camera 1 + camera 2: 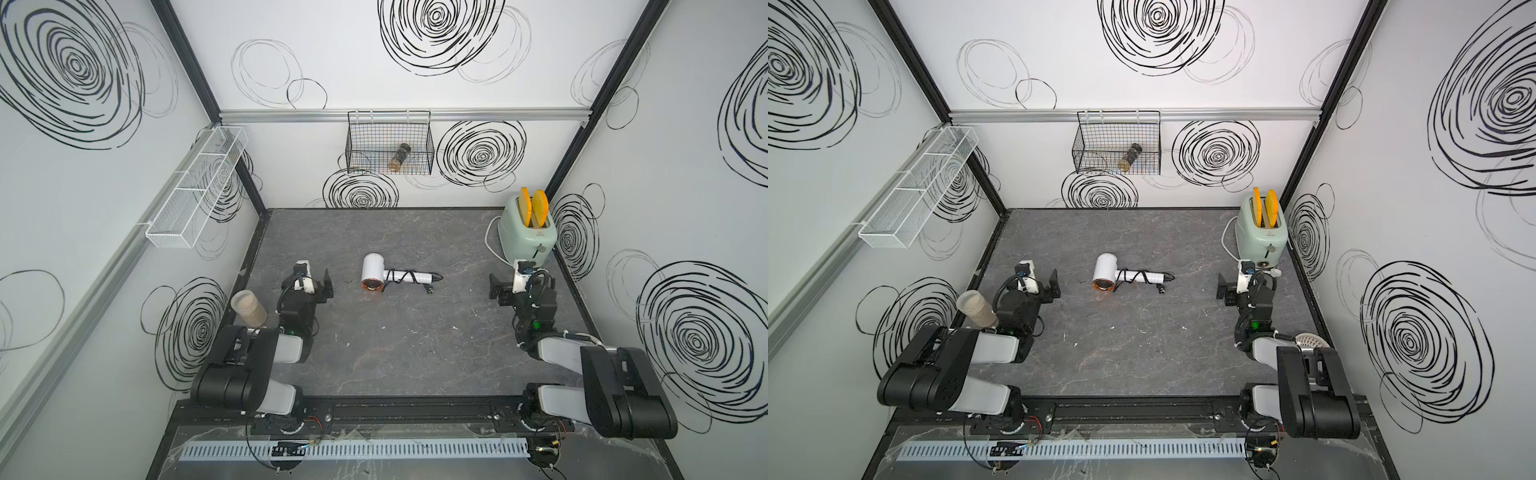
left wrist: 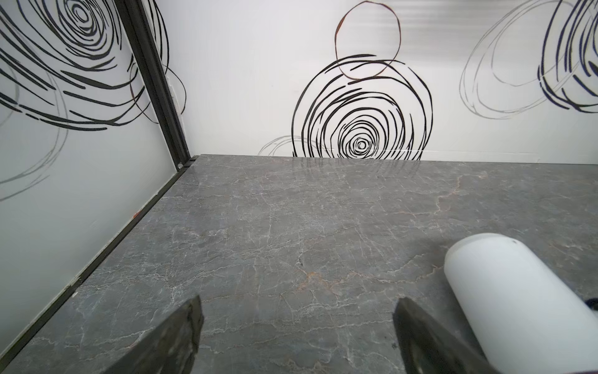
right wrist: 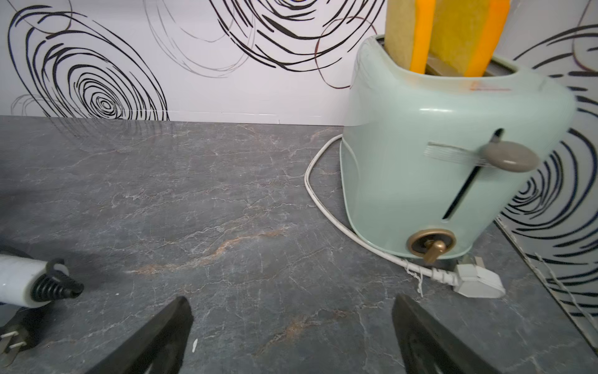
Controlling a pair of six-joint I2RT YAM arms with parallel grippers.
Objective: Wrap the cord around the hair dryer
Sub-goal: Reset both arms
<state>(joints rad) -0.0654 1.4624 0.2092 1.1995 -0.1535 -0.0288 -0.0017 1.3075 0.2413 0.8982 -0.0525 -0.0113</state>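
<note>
Centrally, the hair dryer [image 1: 372, 270] lies on its side on the desk [image 1: 374, 353], the cord [image 1: 435, 276] spiralled around its handle. Both arms sit folded low, one on each side of it. The left end effector [image 2: 297, 311] and the right end effector [image 3: 293, 311] point toward the back wall, jaws apart and empty.

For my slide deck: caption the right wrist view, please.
Open right hand over the tabletop, facing the mint-green toaster; hair dryer handle end and cord nearby.

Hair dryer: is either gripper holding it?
No, the left gripper and right gripper are both open and empty; the hair dryer lies untouched.
</note>
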